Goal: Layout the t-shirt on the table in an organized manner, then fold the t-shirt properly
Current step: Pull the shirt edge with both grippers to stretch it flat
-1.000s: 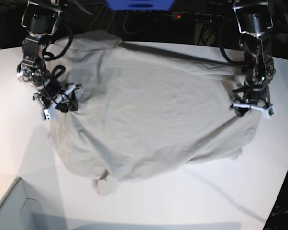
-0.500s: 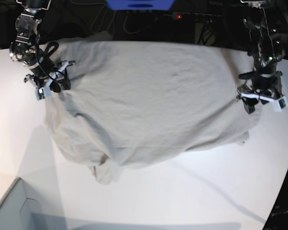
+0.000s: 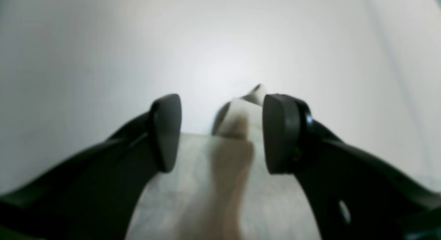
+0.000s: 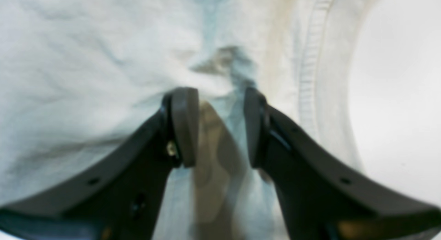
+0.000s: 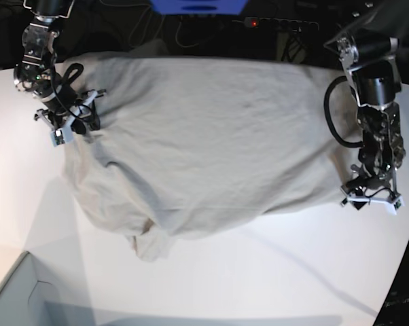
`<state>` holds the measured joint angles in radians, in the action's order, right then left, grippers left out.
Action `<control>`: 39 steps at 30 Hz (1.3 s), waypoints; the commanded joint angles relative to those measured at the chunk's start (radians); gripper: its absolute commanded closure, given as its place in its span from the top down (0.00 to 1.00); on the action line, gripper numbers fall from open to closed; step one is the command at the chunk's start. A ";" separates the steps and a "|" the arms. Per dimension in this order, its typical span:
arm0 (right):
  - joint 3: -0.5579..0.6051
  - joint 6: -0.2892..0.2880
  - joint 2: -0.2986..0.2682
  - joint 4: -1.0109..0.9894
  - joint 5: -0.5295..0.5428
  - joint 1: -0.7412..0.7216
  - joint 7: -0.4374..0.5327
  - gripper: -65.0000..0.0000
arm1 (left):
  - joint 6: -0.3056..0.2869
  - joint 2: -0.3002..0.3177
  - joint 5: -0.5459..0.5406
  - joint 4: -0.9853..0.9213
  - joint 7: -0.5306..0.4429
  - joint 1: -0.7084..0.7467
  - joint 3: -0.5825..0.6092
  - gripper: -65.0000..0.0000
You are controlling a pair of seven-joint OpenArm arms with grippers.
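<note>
White table (image 5: pixel 211 278) carries t-shirt (image 5: pixel 211 142), spread wide, near hem bunched. Layout step. Right end effector (image 4: pixel 217 129) pinches cloth beside ribbed collar (image 4: pixel 310 60); left end effector (image 3: pixel 220 133) jaws parted around shirt corner, grip uncertain. Next: tug flat, smooth hem.

At upper left and right of the base view we see two black-and-silver jointed arms with looping black cables and white clips near the wrists. Each matte black two-fingered gripper, left (image 3: pixel 220 133) and right (image 4: pixel 217 126), has rounded dark pads; a brass screw shows beside one right pad.
</note>
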<state>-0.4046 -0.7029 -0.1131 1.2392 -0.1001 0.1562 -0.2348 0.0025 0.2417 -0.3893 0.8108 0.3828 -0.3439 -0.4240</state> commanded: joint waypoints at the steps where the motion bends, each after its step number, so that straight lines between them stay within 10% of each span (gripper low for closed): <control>1: 0.000 0.005 -0.003 -0.003 -0.046 0.007 -0.070 0.34 | -0.005 0.020 0.008 -0.028 -0.026 -0.047 -0.002 0.56; 14: 0.000 0.005 -0.001 -0.008 -0.046 0.010 -0.073 0.34 | -0.006 0.015 0.091 -0.333 -0.259 -0.152 0.227 0.55; 21: 0.002 0.005 -0.001 -0.009 -0.046 0.010 -0.074 0.34 | -0.006 -0.005 0.091 -0.333 -0.269 -0.168 0.242 0.00; 39: 0.005 0.005 0.000 -0.009 -0.046 0.009 -0.076 0.34 | 0.003 0.043 0.097 -0.224 -0.338 -0.364 0.241 0.04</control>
<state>-0.4026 -0.7025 -0.1127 1.2369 -0.1001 0.1558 -0.2352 0.0120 0.2752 -0.2955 0.5686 0.0795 -0.6624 -0.1818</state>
